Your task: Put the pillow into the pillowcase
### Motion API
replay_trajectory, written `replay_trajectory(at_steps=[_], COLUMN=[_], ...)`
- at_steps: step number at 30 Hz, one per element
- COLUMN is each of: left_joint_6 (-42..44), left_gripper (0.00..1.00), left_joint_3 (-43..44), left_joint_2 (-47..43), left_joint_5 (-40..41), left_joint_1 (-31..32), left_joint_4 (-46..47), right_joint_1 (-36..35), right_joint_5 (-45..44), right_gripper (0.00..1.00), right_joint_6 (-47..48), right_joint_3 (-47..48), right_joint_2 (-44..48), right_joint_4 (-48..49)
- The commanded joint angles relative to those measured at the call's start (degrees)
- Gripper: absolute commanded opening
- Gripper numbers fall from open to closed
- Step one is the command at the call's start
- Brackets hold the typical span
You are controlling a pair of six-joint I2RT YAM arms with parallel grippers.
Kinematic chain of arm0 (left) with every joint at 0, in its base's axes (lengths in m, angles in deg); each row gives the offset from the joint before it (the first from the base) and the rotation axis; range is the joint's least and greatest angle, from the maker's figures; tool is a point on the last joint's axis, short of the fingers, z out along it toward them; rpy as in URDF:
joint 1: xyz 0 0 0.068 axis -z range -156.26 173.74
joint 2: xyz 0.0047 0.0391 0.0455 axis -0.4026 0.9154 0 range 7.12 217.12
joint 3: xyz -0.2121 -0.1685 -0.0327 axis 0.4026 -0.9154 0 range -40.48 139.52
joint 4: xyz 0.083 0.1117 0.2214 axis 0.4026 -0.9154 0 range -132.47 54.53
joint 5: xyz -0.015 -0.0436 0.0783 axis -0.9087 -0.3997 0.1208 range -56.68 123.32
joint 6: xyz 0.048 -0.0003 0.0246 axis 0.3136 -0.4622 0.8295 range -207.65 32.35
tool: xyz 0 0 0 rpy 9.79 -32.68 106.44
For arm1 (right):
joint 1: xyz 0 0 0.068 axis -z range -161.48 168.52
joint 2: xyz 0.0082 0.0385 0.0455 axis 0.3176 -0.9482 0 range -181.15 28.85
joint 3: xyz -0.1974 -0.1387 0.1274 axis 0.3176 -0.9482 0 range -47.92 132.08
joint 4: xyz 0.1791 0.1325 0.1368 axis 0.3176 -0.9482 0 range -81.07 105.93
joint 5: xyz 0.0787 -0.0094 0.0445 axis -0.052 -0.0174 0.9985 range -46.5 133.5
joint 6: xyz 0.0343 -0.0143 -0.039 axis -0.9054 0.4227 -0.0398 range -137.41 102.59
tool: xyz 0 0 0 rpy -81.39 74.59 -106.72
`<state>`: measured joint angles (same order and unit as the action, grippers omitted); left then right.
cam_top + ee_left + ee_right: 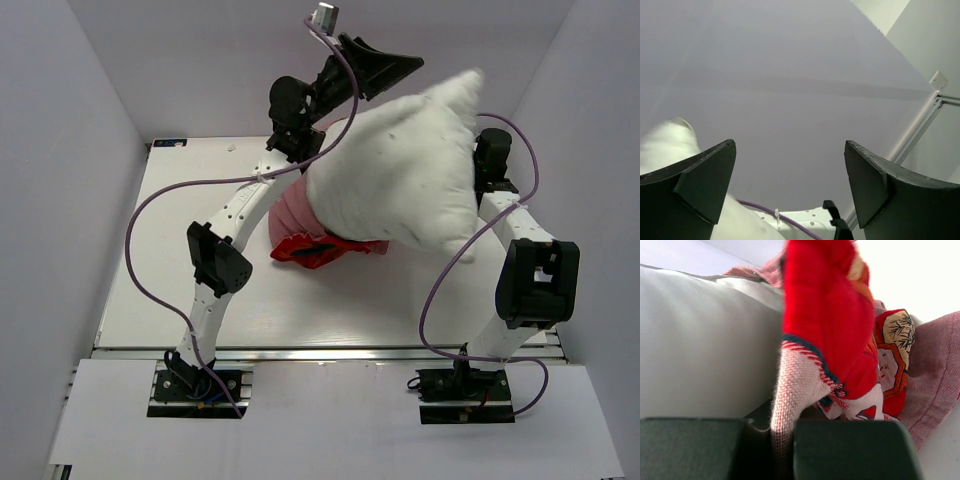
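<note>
Here we see the white desk (350, 300) beneath both arms. Above it the pillow (410, 170) is raised off the surface and bulges between our two tools. In the right wrist view it presses close against the right tool (782, 442). The pillowcase (310, 245) hangs bunched under the pillow, showing both its red face and its faded pink reverse. Our right tool is clenched on a fold of the pillowcase. Our left tool (789, 147) is released and grips nothing, with a pillow corner just beside one of its fingers.
</note>
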<state>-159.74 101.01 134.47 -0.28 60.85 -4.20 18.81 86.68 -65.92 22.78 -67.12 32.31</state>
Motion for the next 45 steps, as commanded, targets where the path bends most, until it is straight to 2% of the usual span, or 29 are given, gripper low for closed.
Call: replay_trajectory(at_steps=[1,6,8,10,11,12,13,14,15,17,18,21,23,26,35,40,45], left_joint_6=[-2.3,-1.8,-0.9,3.8,9.7,13.4,17.6,26.3,30.0,39.4,41.4,46.9,48.4,50.2,54.9,55.1,56.0], left_gripper=[0.98,0.98,0.97,0.93,0.91,0.89,0.87,0.84,0.82,0.76,0.71,0.70,0.75,0.79,0.87,0.84,0.75], left_joint_3=[2.1,1.6,-1.0,-3.5,-5.3,-8.0,-9.1,-10.0,-10.8,-12.0,-12.7,-19.6,-26.2,-30.5,-26.4,-26.6,-29.1], left_joint_2=[-6.7,-10.8,-13.3,-18.3,-20.5,-24.7,-26.7,-28.5,-30.1,-33.4,-34.0,-36.3,-37.4,-36.8,-28.2,-26.5,-26.6], left_joint_5=[2.8,3.3,1.6,-0.6,-0.9,-0.8,-0.2,0.6,4.8,10.2,16.5,23.0,26.1,31.6,48.6,55.6,63.6], left_joint_1=[-1.5,-4.0,-7.0,-9.9,-10.6,-11.6,-12.0,-12.1,-12.3,-12.5,-12.5,-12.4,-12.2,-9.9,0.6,2.4,2.6], left_joint_4=[2.9,0.9,-3.2,-12.7,-16.3,-27.2,-33.7,-39.8,-53.1,-64.4,-73.7,-81.5,-81.9,-81.6,-83.9,-84.7,-85.4], right_joint_1=[-0.2,-0.2,-0.2,-0.2,-0.2,-0.2,-0.2,-0.2,-0.2,-0.2,-0.2,-0.2,-0.2,-0.2,-0.2,-0.2,-0.2], right_joint_5=[-0.6,-0.8,-0.9,-1.3,-1.3,-1.3,-1.4,-1.4,-1.4,-1.3,-1.4,-1.3,-1.2,-1.3,-1.5,-1.4,-1.4], right_gripper=[0.00,0.00,0.00,0.00,0.00,0.00,0.00,0.00,0.00,0.00,0.00,0.00,0.00,0.00,0.00,0.00,0.00], right_joint_6=[1.6,1.7,1.6,1.4,1.4,1.2,1.2,1.1,1.1,1.1,1.0,1.1,1.2,1.6,1.6,1.6,1.5], right_joint_3=[1.4,1.2,1.3,1.5,1.7,1.8,2.0,2.3,2.5,2.7,2.8,2.9,2.7,2.3,1.6,1.4,1.3], right_joint_2=[0.7,1.0,1.0,1.0,0.9,0.9,0.8,0.7,0.7,0.5,0.4,0.5,0.6,1.0,1.6,1.7,1.7], right_joint_4=[1.5,1.4,1.4,1.3,1.2,1.2,1.1,1.1,1.1,1.1,1.0,0.8,0.5,0.1,0.1,0.1,0.1])
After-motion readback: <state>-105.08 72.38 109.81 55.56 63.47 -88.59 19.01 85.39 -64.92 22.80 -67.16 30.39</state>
